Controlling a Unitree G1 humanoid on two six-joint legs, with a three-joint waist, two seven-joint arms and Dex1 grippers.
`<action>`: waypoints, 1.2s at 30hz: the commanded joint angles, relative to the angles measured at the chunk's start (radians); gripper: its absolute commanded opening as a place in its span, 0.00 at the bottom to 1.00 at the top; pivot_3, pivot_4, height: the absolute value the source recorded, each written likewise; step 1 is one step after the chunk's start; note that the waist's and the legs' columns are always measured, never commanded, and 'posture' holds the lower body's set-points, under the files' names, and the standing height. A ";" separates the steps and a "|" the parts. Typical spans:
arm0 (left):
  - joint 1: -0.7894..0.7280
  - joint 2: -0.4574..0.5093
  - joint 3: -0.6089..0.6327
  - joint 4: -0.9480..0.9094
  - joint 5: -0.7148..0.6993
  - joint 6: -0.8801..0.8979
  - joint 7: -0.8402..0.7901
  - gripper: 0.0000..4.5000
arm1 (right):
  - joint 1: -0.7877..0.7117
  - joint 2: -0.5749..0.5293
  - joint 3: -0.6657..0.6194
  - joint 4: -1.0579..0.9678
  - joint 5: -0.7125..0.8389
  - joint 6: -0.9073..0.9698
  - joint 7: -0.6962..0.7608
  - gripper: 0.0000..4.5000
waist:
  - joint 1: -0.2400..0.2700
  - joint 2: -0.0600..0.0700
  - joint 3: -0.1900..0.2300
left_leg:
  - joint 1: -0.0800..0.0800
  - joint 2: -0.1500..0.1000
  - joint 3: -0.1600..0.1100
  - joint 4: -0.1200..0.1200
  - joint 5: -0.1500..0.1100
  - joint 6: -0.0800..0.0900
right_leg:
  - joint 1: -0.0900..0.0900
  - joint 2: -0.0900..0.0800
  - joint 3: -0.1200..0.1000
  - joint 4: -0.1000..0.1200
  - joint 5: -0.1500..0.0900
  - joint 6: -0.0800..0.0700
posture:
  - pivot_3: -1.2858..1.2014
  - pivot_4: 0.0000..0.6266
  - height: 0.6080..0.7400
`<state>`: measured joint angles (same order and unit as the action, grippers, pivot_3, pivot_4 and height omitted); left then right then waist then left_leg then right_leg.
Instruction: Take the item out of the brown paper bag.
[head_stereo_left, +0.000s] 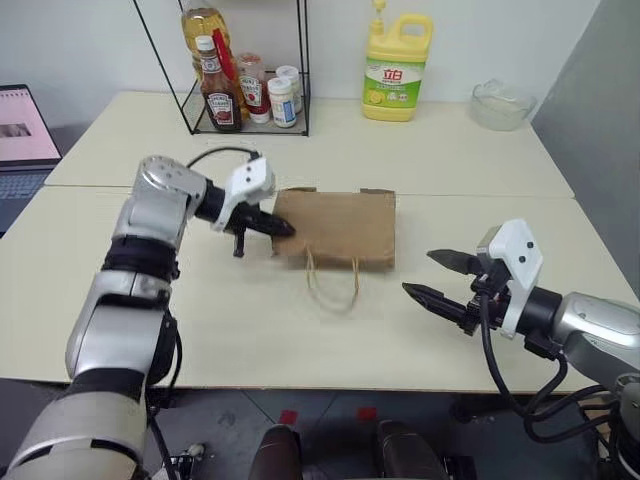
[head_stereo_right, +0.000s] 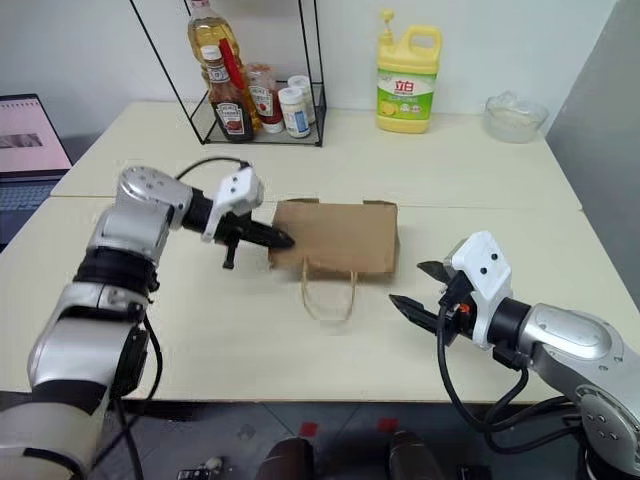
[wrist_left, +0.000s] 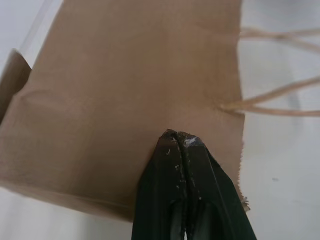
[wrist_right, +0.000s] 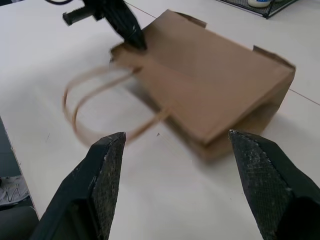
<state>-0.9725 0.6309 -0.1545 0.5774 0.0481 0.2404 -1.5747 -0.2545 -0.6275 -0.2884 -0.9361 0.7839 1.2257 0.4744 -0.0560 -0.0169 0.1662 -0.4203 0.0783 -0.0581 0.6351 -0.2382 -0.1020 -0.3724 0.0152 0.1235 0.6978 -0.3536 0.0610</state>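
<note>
Two grippers face your brown paper bag (head_stereo_left: 338, 228), which lies flat on the bench (head_stereo_left: 450, 150). Your left gripper (head_stereo_left: 284, 228) has its fingers pressed together, tips on the bag's corner by the mouth; whether they pinch paper, you cannot tell. Your right gripper (head_stereo_left: 432, 277) hovers spread wide, apart from the bag and its handles (head_stereo_left: 332, 285). You cannot see the item.
</note>
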 joint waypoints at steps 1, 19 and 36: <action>0.030 0.032 0.031 -0.175 -0.063 0.046 0.023 0.00 | 0.006 -0.034 0.009 -0.015 0.011 -0.050 0.001 0.77 | 0.002 0.000 0.000 | 0.000 0.000 0.000 0.001 0.000 0.001 | 0.000 0.000 0.000 0.000 0.000 0.000 | 0.52 0.24 1.00; 0.254 0.193 -0.128 -0.387 -0.217 -0.655 -0.040 0.54 | 0.107 -0.150 0.144 -0.046 0.046 -0.194 0.059 0.77 | 0.017 0.000 0.000 | 0.002 0.000 -0.002 0.007 -0.001 0.002 | 0.005 0.000 -0.001 0.002 0.000 0.000 | 0.52 0.24 1.00; 0.128 -0.044 -0.231 -0.029 -0.065 -1.077 0.032 0.54 | 0.109 -0.160 0.230 -0.049 0.027 -0.227 0.024 0.77 | 0.025 0.000 0.000 | 0.002 0.000 -0.002 0.009 -0.001 0.002 | 0.005 0.001 -0.001 0.001 0.000 0.000 | 0.52 0.24 1.00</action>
<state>-0.8203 0.5907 -0.3749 0.5471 -0.0260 -0.8052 -1.5583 -0.1360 -0.7798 -0.0544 -0.9581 0.8095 1.0235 0.5011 -0.0312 -0.0170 0.1662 -0.4189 0.0780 -0.0601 0.6437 -0.2395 -0.0997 -0.3677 0.0159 0.1226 0.6994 -0.3536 0.0611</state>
